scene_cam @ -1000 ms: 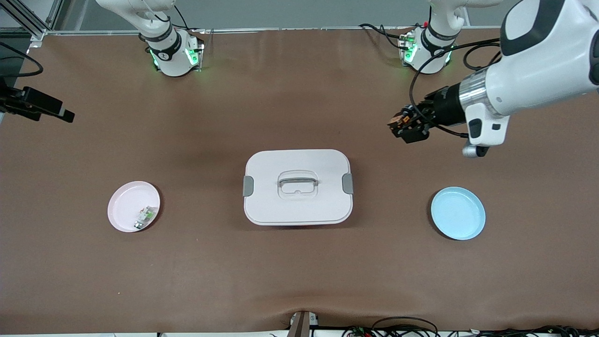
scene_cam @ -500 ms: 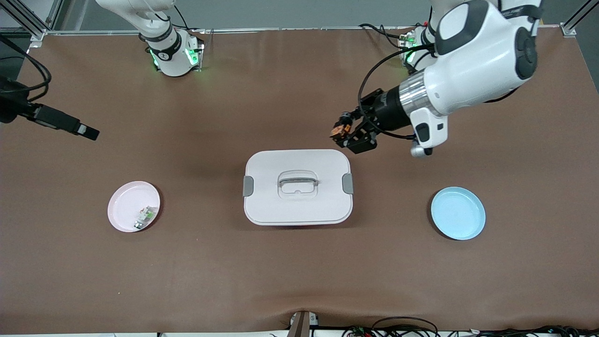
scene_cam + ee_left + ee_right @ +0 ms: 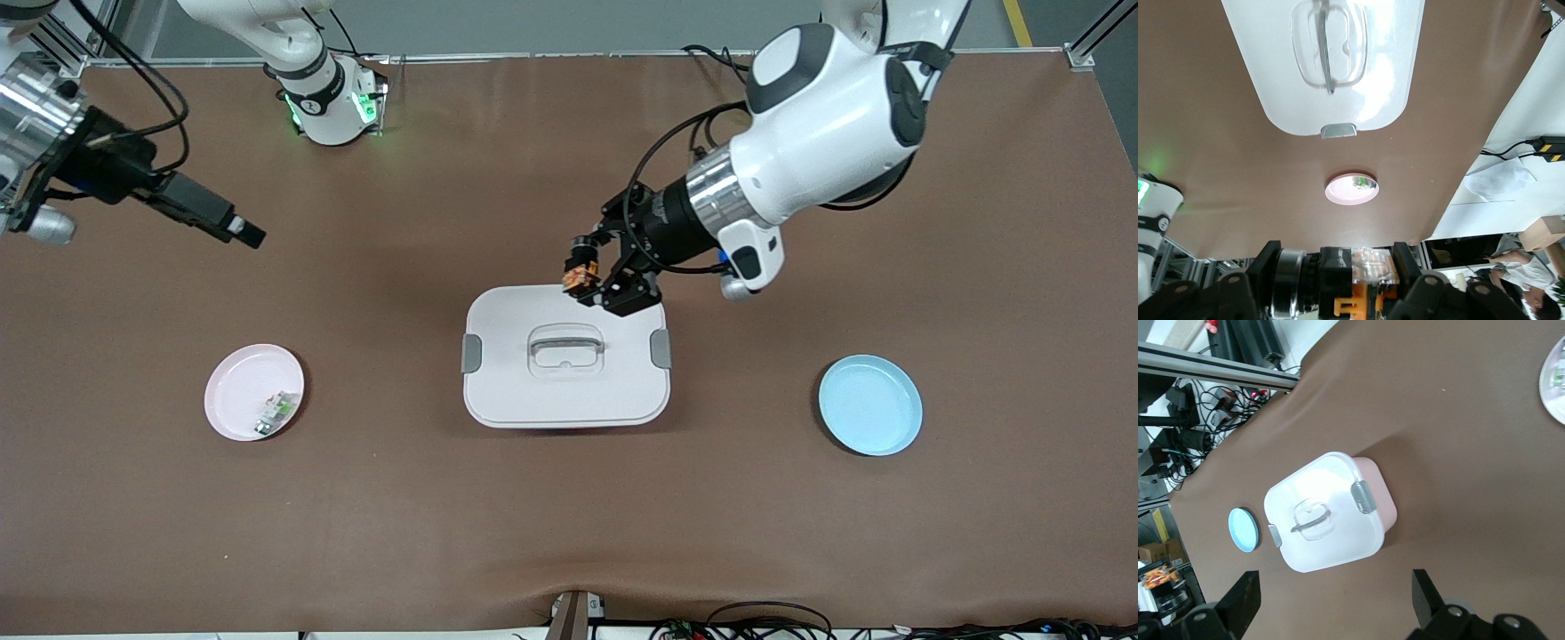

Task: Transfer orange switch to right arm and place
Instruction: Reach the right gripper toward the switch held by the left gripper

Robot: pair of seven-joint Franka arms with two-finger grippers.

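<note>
Brown counter [image 3: 800,533]: from the front, the left gripper [image 3: 594,286] hangs over the white box's [image 3: 565,391] edge nearest the bases, fingers clamped on the orange switch [image 3: 578,276]. Right gripper [image 3: 233,228] hangs over bare counter toward its own end; from the front, its spread is unclear.

Left wrist view: switch [image 3: 1361,288] gripped between the fingers [image 3: 1411,263].

Right wrist view: fingers [image 3: 1241,600] spread wide, holding nothing.

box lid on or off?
On. The white lid sits flush on the box, both grey side clips in place, handle flat.
</note>
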